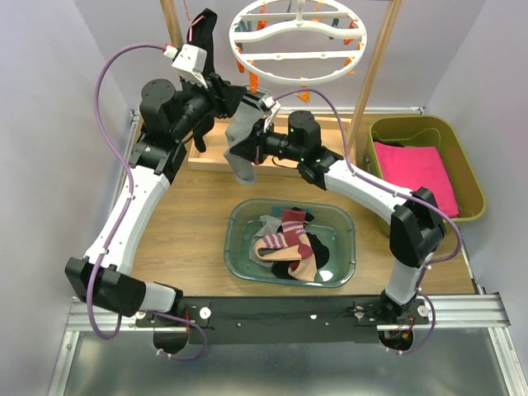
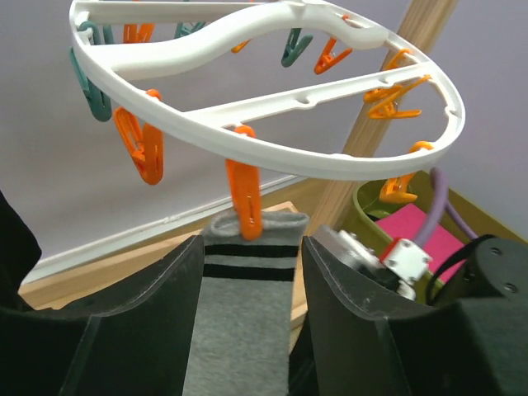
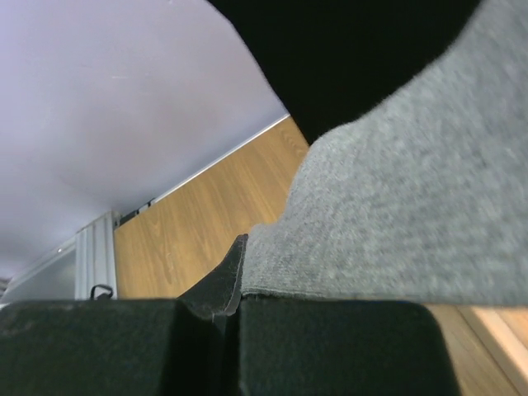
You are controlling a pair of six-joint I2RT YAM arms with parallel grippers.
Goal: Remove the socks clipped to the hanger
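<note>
Under the white hanger (image 2: 272, 157), the grey sock (image 2: 243, 330) is hanging from an orange peg (image 2: 245, 198), the right pincer (image 3: 227, 309) clamping it lower down, the left pincer (image 2: 252, 244) gaping around its cuff. Tugging against the shut peg risks tilting the hanger.

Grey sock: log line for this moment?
grey sock: clipped by orange peg to hanger | left gripper: open, straddling cuff | right gripper: shut on grey sock | basin: other socks inside
</note>
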